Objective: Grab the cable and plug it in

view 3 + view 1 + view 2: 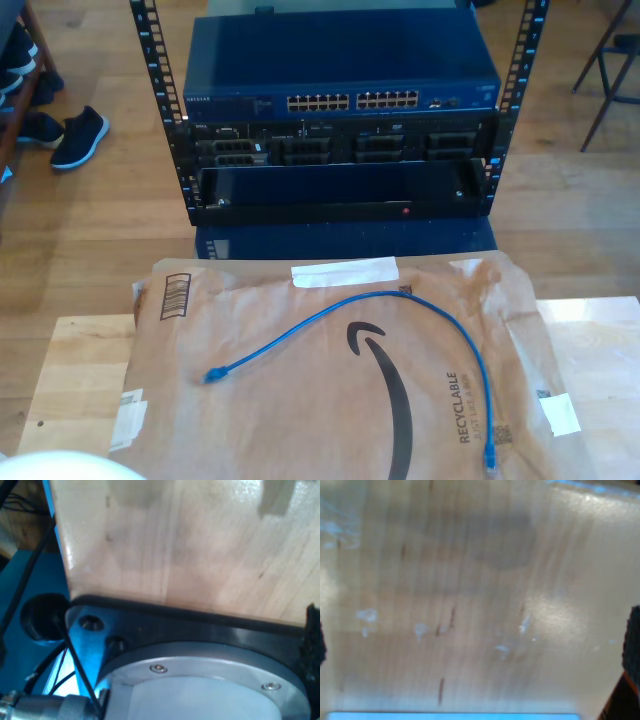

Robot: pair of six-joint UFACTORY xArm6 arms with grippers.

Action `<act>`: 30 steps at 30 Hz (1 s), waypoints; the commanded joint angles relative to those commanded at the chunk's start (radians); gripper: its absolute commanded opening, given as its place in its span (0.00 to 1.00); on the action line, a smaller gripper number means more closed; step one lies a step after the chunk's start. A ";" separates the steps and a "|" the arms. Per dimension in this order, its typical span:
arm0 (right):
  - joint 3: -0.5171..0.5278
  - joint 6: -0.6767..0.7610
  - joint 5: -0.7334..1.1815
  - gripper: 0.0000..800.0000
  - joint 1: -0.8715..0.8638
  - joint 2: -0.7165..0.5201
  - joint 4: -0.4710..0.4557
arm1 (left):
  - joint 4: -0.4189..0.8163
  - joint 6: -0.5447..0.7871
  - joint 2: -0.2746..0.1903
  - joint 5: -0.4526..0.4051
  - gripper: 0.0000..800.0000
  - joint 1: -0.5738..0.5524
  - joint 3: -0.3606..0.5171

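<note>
Wooden floorboards (pixel 90 215) run behind a light wood table (pixel 75 375), seen from the exterior view. Dark shoes (pixel 72 138) sit on the floor at that view's left edge. A flattened brown cardboard sheet (pixel 300 400) covers most of the table, printed with a black curved arrow and the word RECYCLABLE, with a white label strip (pixel 344 271) near its far edge. Beyond the table stands a dark blue equipment rack (pixel 340 120); its top unit carries two rows of small ports (pixel 352 101).

Cable (pixel 370 305): thin, bright blue, lying loose on the cardboard in one long arch. One plug end (pixel 214 375) rests toward the exterior view's left; from there the line climbs to a peak near the white label, then bends down to the other plug end (pixel 490 462) near that view's lower right. Nothing touches it.

First wrist view: pale wood surface close up, a grey metal flange with screws (pixel 200 680), thin black wires. Second wrist view: blurred pale wood with scuffs.

My first gripper and my second gripper: jaws not visible, so I cannot tell how far open either is or whether either has hold of anything
</note>
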 joint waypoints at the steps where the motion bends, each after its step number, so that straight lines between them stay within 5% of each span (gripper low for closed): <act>1: 0.000 0.000 0.000 1.00 -0.002 -0.002 0.003 | 0.000 0.000 0.000 -0.002 1.00 0.002 0.000; 9: -0.021 0.006 0.015 1.00 -0.003 -0.031 0.006 | 0.003 0.000 -0.009 0.031 1.00 0.002 -0.029; 17: -0.227 0.061 0.235 1.00 0.000 -0.140 0.126 | -0.048 -0.038 -0.018 0.249 1.00 -0.035 -0.239; 22: -0.338 0.262 0.236 0.99 0.149 -0.126 0.262 | -0.114 -0.250 -0.011 0.379 1.00 -0.245 -0.382; 30: -0.512 0.700 0.245 0.97 0.563 0.015 0.264 | -0.229 -0.769 0.021 0.422 1.00 -0.736 -0.562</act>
